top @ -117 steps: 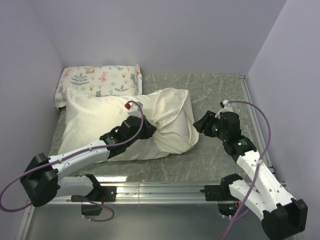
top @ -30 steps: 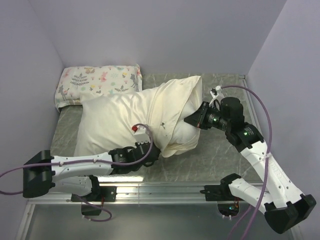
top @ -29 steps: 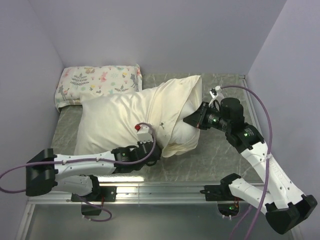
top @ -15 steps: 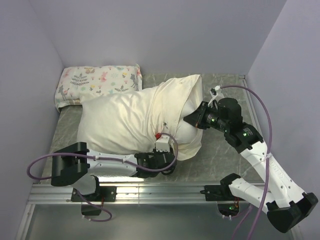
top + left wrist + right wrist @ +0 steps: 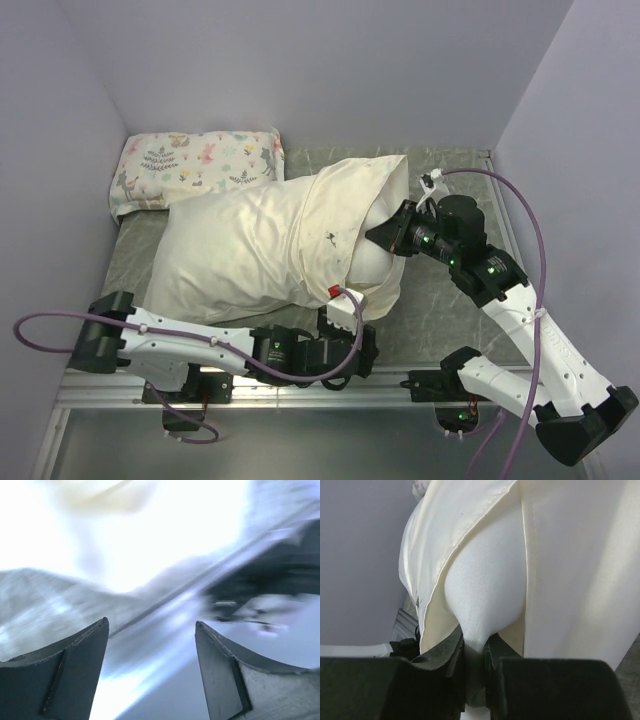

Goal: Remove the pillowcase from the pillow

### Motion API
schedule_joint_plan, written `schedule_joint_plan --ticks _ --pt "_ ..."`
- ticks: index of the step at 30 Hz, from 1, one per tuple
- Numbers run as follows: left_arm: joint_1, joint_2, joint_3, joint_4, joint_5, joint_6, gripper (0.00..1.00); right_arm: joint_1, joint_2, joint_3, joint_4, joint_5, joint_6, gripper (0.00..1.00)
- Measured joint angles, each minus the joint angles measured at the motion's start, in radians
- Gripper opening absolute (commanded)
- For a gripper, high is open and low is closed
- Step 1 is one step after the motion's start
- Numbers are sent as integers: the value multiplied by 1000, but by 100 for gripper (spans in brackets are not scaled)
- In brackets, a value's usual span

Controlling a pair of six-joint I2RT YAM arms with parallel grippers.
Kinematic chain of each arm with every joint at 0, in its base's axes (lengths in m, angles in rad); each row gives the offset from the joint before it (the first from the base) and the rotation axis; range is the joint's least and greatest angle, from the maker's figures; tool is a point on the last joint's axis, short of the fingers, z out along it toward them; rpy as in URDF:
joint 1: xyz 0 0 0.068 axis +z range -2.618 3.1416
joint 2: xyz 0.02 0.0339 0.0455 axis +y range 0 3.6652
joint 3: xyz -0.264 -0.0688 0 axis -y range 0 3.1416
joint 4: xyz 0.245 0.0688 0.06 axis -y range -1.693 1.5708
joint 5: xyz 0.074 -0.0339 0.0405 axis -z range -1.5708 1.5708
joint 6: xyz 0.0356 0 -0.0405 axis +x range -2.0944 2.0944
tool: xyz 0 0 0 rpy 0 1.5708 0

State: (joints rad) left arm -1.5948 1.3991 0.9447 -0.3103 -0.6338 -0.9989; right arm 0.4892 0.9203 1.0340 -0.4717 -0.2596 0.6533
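Observation:
The cream pillowcase (image 5: pixel 250 240) lies wrinkled across the middle of the table, its open end turned to the right. The white pillow (image 5: pixel 372 268) bulges out of that opening. My right gripper (image 5: pixel 388 233) is shut on a pinch of the white pillow (image 5: pixel 490 580), with the cream pillowcase (image 5: pixel 470 525) hem folded back on both sides of it. My left gripper (image 5: pixel 372 348) is low at the front edge, just below the case's open end, and touches no cloth. In the blurred left wrist view the left gripper (image 5: pixel 151 622) is open, nothing between its fingers (image 5: pixel 75 675).
A small floral pillow (image 5: pixel 200 162) lies against the back left wall. The metal rail (image 5: pixel 300 380) runs along the front edge, under the left arm. Grey walls close in the left, back and right sides. The marbled table (image 5: pixel 440 310) shows right of the pillow.
The left gripper has let go of the pillowcase, opened, and swung right along the front edge. The case has settled a little. The right gripper keeps its hold in place.

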Motion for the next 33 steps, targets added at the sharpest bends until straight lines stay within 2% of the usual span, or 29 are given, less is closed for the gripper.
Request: schedule_joint_plan --ticks 5,7,9,13,17,22,23,26,27,29,33 --pt "-105 -43 193 -10 -79 85 76 7 0 0 0 17 -1 0" --pt "-127 -47 240 -13 -128 106 82 11 0 0 0 21 -1 0" --pt "-130 -33 286 -55 -195 106 86 17 0 0 0 28 -1 0" --pt "-103 60 393 -167 -323 74 88 34 0 0 0 44 -1 0" --pt "-53 128 396 -185 -377 99 84 54 3 6 -2 65 -1 0" --pt "24 130 311 -63 -375 192 78 79 16 34 -9 81 -1 0" --pt "36 130 299 -38 -377 207 75 81 18 38 -10 84 -1 0" --pt "53 130 272 49 -380 259 53 93 28 51 -13 94 -1 0" --pt "54 130 267 76 -378 280 36 97 31 55 -16 98 -1 0" --pt "54 137 265 126 -370 307 19 106 38 62 -17 105 -1 0" --pt "54 183 265 209 -328 341 8 116 51 79 -27 117 -3 0"
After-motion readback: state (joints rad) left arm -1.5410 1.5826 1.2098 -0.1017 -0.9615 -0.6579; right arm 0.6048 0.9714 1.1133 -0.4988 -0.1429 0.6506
